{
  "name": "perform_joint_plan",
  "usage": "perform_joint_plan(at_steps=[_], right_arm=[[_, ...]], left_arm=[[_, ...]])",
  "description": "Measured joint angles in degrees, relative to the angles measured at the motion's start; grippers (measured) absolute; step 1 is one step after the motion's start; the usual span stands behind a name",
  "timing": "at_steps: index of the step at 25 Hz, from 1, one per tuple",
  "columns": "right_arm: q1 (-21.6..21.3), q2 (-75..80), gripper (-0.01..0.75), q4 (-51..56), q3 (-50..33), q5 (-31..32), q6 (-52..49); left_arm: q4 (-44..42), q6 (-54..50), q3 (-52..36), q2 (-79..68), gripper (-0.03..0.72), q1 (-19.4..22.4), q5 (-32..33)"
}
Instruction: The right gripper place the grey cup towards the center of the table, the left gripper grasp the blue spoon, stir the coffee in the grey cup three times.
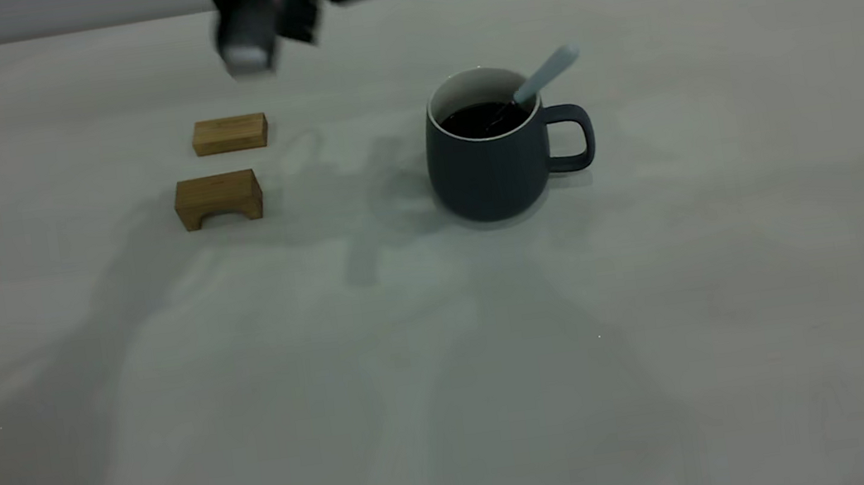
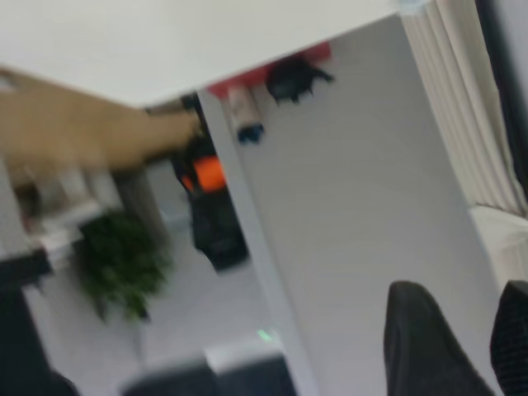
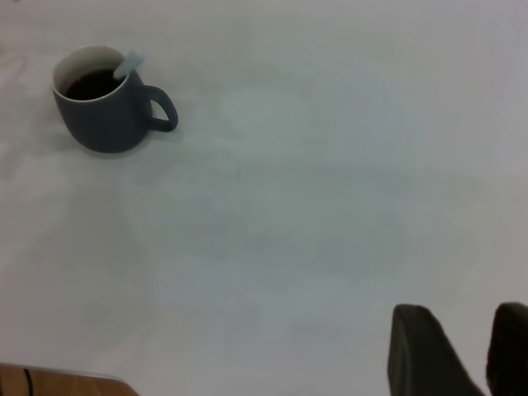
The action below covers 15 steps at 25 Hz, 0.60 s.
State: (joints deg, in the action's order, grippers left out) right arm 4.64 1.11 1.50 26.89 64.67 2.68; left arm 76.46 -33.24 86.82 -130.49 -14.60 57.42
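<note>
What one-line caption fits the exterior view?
Blue spoon rests in the coffee of the grey cup, two wooden blocks beside it on the table.

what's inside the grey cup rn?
The cup holds dark coffee and the blue spoon, handle leaning on the rim by the cup's handle. The spoon's bowl is under the coffee, out of sight.

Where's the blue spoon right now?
In the exterior view the blue spoon stands in the grey cup, right of centre, bowl in the coffee, handle leaning over the rim on the cup's handle side; no gripper holds it.
</note>
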Motion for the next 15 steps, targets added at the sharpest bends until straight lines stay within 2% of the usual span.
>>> perform_joint_plan(at_steps=[5,10,15], right_arm=[[0.0,0.0,0.239,0.0,0.0,0.0,0.0],[0.0,0.0,0.239,0.0,0.0,0.0,0.0],[0.0,0.0,0.239,0.0,0.0,0.0,0.0]], left_arm=[[-12.73,0.0,0.0,9.75,0.293,3.26,-0.33],[-23.52,0.8,0.0,19.59,0.293,7.77,2.42],[-36.32,12.44,0.0,29.36,0.293,14.69,9.48]])
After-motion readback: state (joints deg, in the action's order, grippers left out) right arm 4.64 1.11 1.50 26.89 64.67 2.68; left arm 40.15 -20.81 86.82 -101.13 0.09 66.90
